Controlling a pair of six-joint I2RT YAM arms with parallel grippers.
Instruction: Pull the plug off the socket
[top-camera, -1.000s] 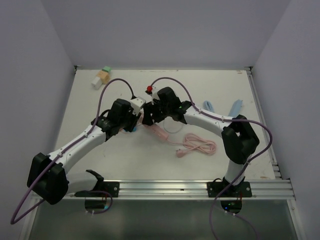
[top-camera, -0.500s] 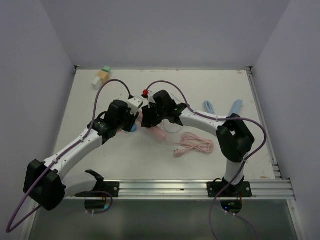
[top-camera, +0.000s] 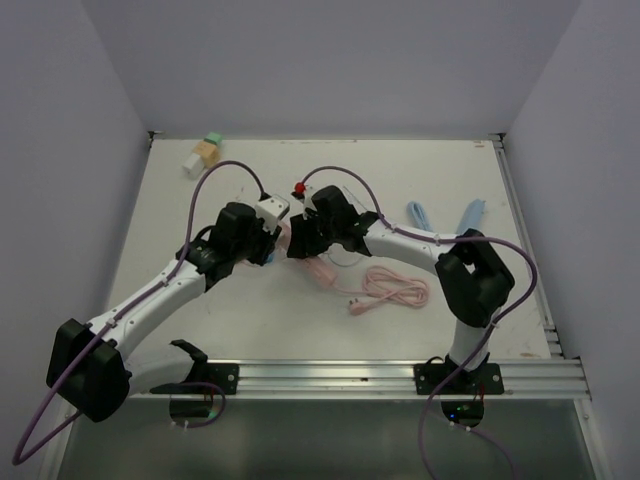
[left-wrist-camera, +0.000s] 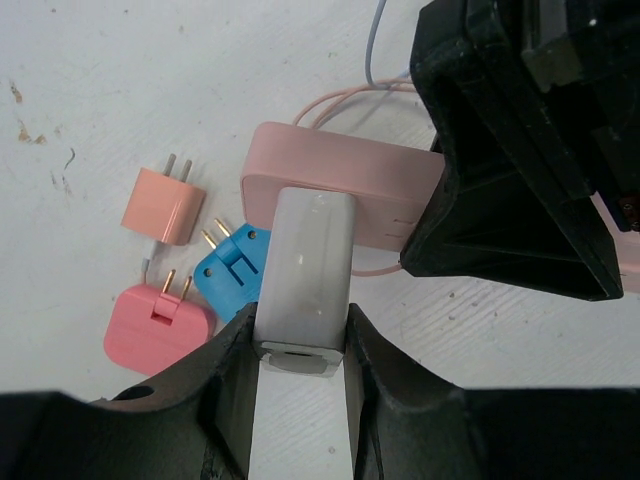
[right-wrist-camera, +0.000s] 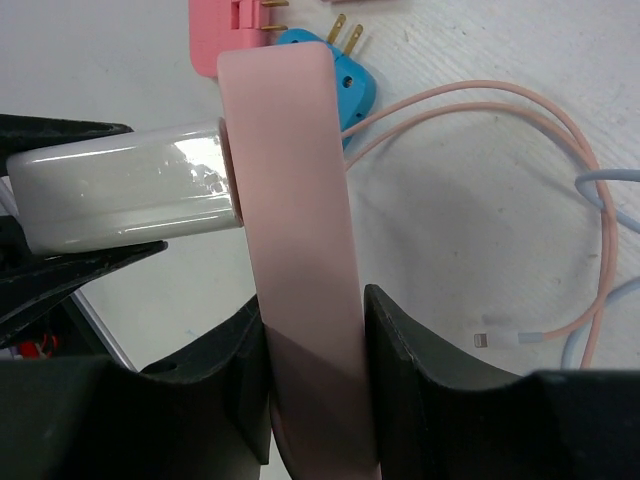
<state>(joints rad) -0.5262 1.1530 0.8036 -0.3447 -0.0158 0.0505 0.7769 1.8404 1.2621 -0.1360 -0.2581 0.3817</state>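
Left gripper (left-wrist-camera: 300, 350) clamped on white plug (left-wrist-camera: 310, 260), right gripper (right-wrist-camera: 318, 355) clamped on pink socket (right-wrist-camera: 285, 180), plug seated in socket.

walls (top-camera: 330, 60): pale grey | table (top-camera: 250, 320): white, scuffed | rail (top-camera: 350, 375): aluminium

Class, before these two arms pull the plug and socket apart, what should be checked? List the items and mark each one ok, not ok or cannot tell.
1. Grip of the left hand on the white plug: ok, fingers on both sides.
2. Grip of the right hand on the pink socket: ok.
3. Plug seated in the socket, ready to pull: ok.
4. Slack in the pink cable: ok, loose loops on the table.
5. Clearance from the loose blue plug: cannot tell; it is partly hidden behind the white plug.
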